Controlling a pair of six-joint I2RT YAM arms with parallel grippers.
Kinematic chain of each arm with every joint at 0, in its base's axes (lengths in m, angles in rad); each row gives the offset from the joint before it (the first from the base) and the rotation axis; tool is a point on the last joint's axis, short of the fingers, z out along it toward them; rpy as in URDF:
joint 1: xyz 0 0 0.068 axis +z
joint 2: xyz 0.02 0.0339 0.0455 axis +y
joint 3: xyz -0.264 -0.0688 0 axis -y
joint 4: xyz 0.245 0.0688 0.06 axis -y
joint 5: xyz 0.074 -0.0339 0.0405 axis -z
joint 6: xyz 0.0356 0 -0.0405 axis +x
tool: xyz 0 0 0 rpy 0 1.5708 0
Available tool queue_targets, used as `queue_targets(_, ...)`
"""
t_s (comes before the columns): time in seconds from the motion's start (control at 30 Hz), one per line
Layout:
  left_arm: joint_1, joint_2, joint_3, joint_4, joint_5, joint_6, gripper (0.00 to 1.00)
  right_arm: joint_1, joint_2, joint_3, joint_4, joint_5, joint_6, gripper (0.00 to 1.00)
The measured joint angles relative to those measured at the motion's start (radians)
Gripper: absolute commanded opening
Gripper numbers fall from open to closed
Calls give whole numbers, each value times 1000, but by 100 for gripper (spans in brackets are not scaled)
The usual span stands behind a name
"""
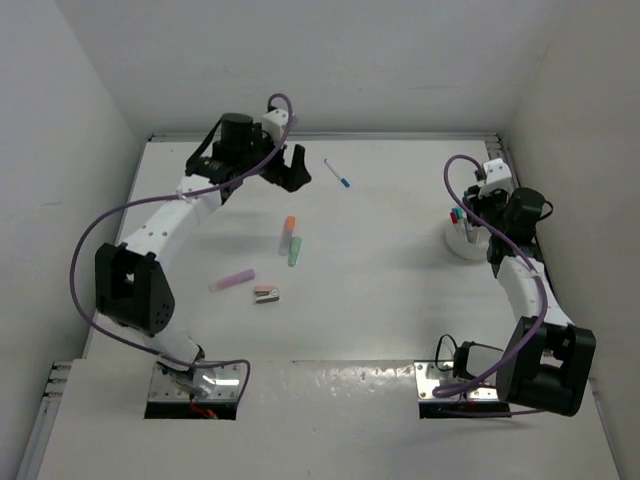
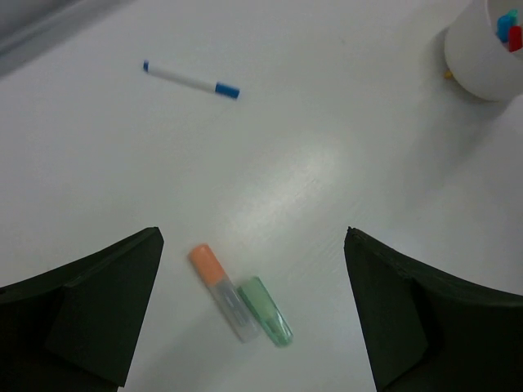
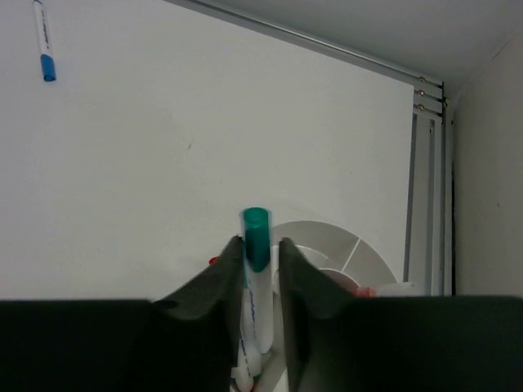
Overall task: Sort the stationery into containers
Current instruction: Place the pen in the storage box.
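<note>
My right gripper [image 1: 470,215] is shut on a thin white pen with a teal cap [image 3: 256,238] and holds it upright over the round white tub [image 3: 331,237] at the right [image 1: 462,247]. The tub holds other pens with red and blue caps [image 2: 508,31]. My left gripper [image 1: 283,170] is open and empty, above the table at the back left. Between its fingers [image 2: 106,302] the left wrist view shows an orange highlighter [image 2: 219,290] and a green highlighter [image 2: 266,310] lying side by side. A blue-capped pen [image 1: 337,174] lies near the back. A pink highlighter [image 1: 233,281] and a pinkish-brown stapler [image 1: 265,294] lie left of centre.
White walls close in the table on the left, back and right. A metal rail [image 3: 425,163] runs along the right edge beside the tub. The blue-capped pen also shows in the right wrist view [image 3: 45,41].
</note>
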Motion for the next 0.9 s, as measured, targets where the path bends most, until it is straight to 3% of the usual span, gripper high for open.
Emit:
queue_targets(0.07, 2, 78, 134, -46, 44, 64, 98, -5, 1, -2, -4, 0, -8, 40)
queue_targets(0.2, 10, 188, 285, -77, 83, 106, 98, -11, 2, 0, -31, -6, -11, 44)
queue_targets(0.4, 42, 187, 172, -42, 107, 73, 100, 10, 3, 89, -152, -30, 51, 39)
queue_targets(0.53, 90, 174, 87, 2, 129, 3, 100, 132, 44, 228, -206, -43, 99, 32)
queue_targets(0.7, 159, 168, 80, 41, 175, -56, 100, 363, 236, 428, -257, -43, 154, 29)
queue_targets(0.9, 209, 113, 18, 79, 230, -77, 100, 465, 605, 703, -317, -5, 248, 32)
